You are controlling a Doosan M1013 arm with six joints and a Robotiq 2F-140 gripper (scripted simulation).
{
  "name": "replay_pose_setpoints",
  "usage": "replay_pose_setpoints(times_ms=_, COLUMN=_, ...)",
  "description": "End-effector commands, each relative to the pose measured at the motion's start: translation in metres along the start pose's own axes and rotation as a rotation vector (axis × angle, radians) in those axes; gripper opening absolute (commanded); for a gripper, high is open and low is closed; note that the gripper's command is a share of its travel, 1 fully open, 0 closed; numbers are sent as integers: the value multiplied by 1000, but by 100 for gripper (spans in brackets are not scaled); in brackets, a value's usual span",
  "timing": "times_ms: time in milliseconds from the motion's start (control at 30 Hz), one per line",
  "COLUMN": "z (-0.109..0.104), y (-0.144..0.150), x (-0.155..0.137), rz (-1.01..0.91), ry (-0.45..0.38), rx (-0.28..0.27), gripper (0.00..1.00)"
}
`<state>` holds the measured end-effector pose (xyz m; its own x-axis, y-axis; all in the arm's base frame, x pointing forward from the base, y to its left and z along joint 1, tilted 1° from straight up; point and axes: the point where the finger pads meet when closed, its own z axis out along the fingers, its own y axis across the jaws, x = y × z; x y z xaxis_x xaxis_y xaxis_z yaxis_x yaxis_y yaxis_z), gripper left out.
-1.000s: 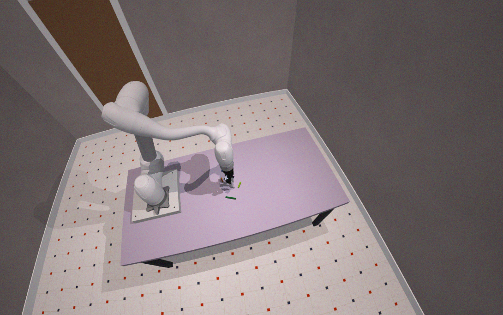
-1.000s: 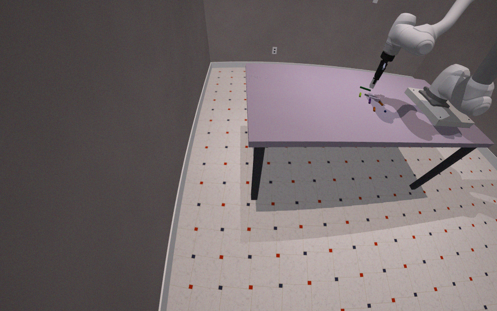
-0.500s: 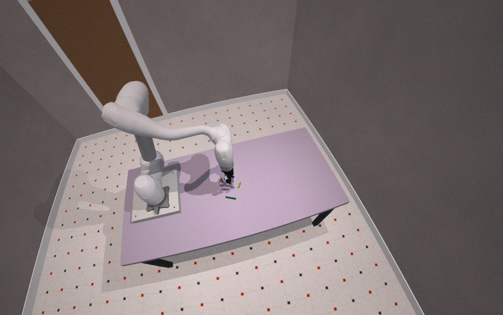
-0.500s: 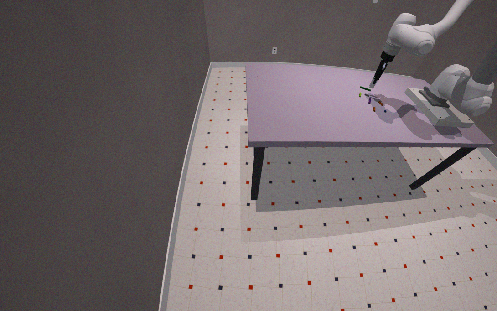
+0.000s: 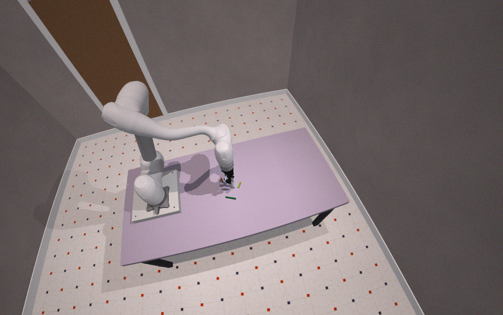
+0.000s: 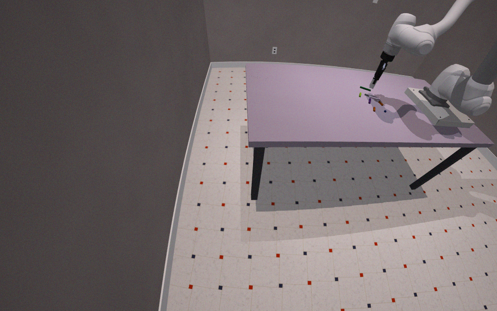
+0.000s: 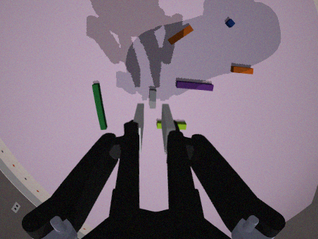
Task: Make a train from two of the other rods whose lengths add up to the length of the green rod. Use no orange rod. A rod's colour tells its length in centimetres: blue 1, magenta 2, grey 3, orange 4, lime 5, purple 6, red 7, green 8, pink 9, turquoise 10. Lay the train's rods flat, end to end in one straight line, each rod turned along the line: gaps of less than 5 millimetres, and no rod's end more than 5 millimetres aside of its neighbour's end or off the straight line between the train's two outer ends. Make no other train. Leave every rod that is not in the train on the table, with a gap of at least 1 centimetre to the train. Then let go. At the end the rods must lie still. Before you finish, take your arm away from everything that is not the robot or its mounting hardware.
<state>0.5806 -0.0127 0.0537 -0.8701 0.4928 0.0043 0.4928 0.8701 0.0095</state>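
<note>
The green rod (image 7: 99, 105) (image 5: 230, 197) (image 6: 364, 88) lies flat on the purple table (image 5: 281, 166), left of my gripper in the wrist view. My gripper (image 7: 153, 114) (image 5: 229, 182) (image 6: 372, 85) hangs above the table with its fingers drawn close together. A narrow gap is left and nothing is between them. The short grey rod (image 7: 153, 96) lies on the table just beyond the fingertips, in line with the gap. The lime rod (image 7: 179, 125) (image 5: 239, 184) (image 6: 359, 94) lies partly hidden behind the right finger. The purple rod (image 7: 195, 85) (image 6: 370, 100) lies further out.
Two orange rods (image 7: 181, 34) (image 7: 241, 69) and a small blue rod (image 7: 229, 22) lie in the arm's shadow beyond the purple rod. The arm's base plate (image 5: 172, 193) stands at the table's left end.
</note>
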Motion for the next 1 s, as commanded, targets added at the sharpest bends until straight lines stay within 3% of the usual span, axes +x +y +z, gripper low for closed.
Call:
replay_pose_setpoints(times_ms=0, z=1, y=0, x=0, rz=0, ry=0, rx=0, gripper=15)
replay_pose_setpoints(times_ms=967, z=35, y=0, x=0, rz=0, ry=0, rx=0, gripper=15)
